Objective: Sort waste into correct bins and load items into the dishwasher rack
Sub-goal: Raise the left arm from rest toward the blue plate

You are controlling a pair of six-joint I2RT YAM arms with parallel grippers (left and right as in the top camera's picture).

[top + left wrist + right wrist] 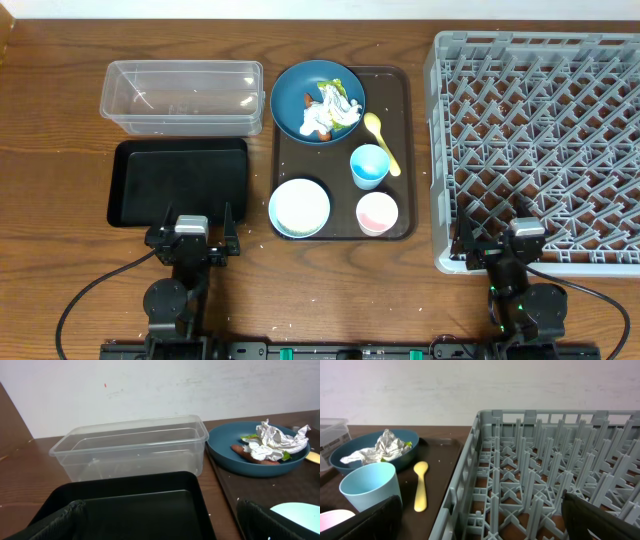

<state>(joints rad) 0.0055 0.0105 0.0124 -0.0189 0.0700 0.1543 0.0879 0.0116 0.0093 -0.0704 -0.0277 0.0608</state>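
Left fingers (57,522) at black tray (145,505) edge | right fingers (365,522) at rack (555,413) edge

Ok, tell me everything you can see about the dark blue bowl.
The dark blue bowl is round, wide and shallow, with a smooth matte look. It stands upright at the far left corner of the brown tray, next to the clear tub. Inside lie crumpled white tissue, an orange carrot piece and a green scrap. The yellow spoon lies just right of it.
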